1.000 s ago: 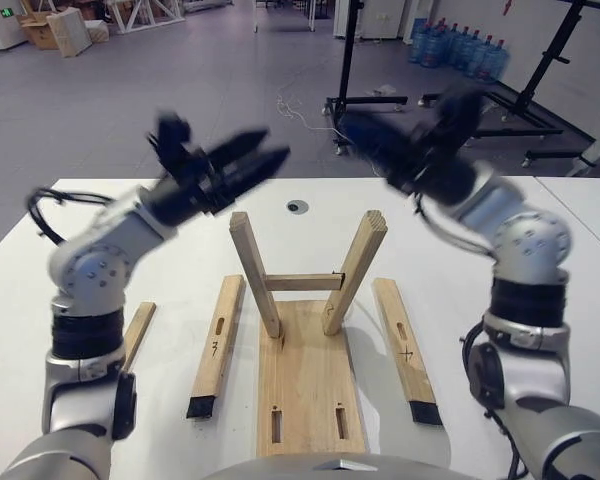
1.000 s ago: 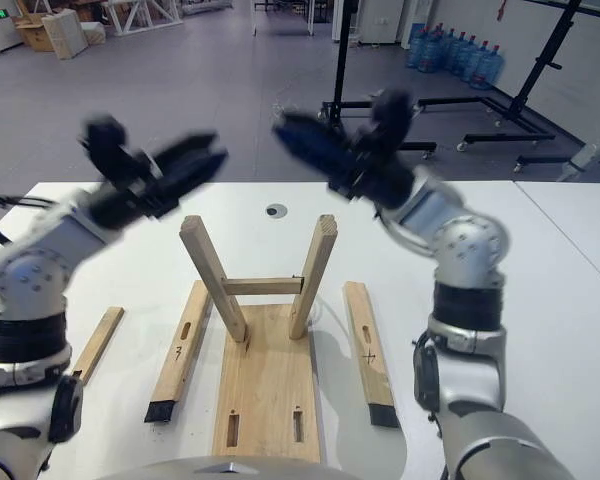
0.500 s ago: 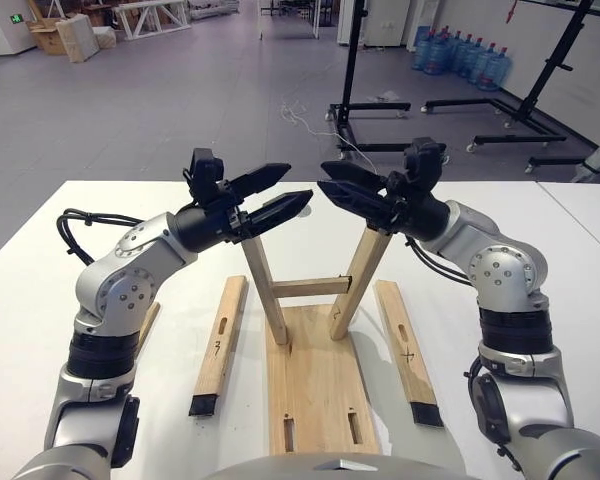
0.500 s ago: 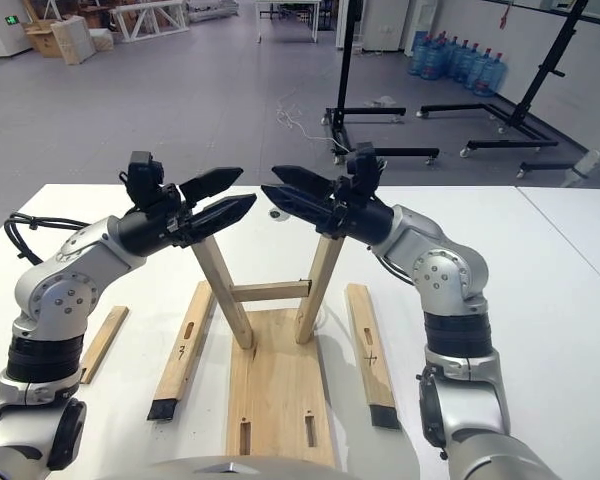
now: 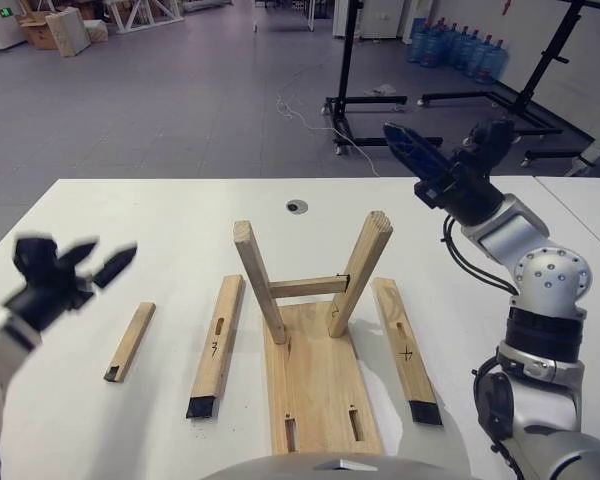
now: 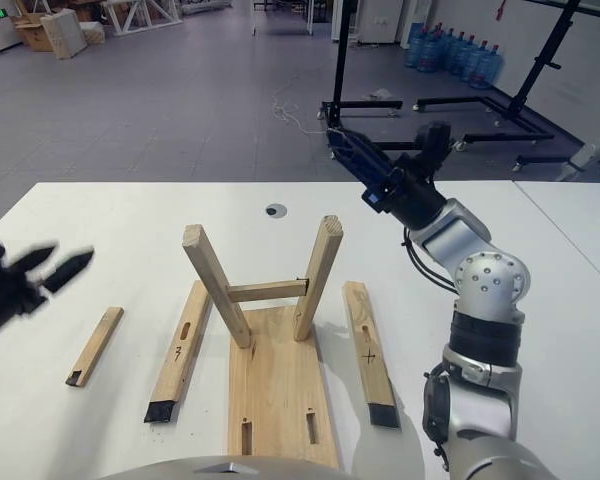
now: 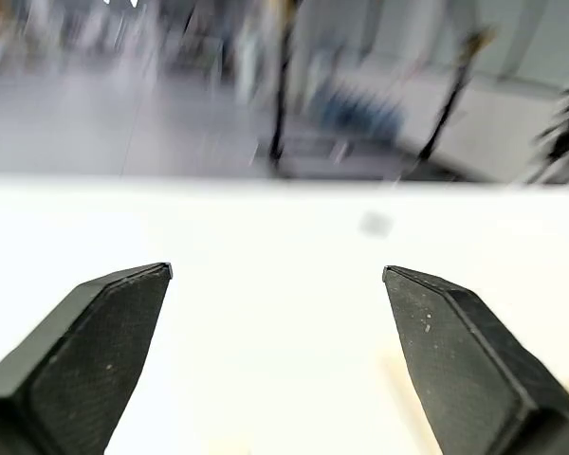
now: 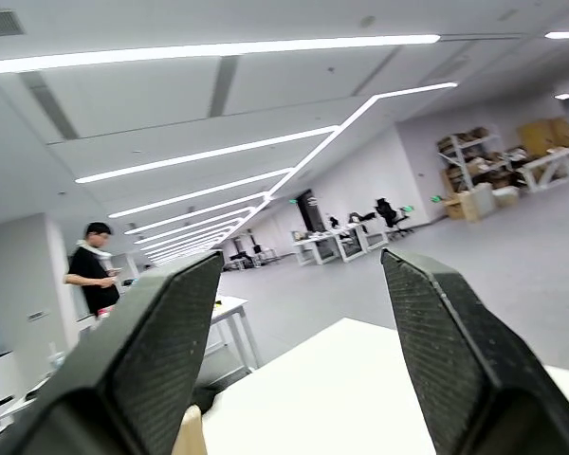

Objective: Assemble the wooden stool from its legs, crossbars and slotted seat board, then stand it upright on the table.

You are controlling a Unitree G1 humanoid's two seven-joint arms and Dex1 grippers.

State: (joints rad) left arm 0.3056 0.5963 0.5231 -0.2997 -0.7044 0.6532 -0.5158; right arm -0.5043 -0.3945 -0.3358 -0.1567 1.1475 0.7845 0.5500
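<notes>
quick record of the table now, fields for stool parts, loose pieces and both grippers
seat board: flat on the white table, slots at its near end
left standing leg: standing tilted on the board's far end
right standing leg: same, leaning the other way
joined crossbar: spans between the standing legs
left loose leg: flat, left of the board
right loose leg: flat, right of the board
loose crossbar: flat, farthest left
left gripper: jaws open, empty, above the table's left side
right gripper: jaws open, empty, raised over the far right

The right arm (image 5: 545, 285) is silver, built of rounded joint housings with black rings; a black cable (image 5: 455, 258) loops beside it. The fingers (image 7: 95, 341) are black, tapered, grainy-surfaced.
</notes>
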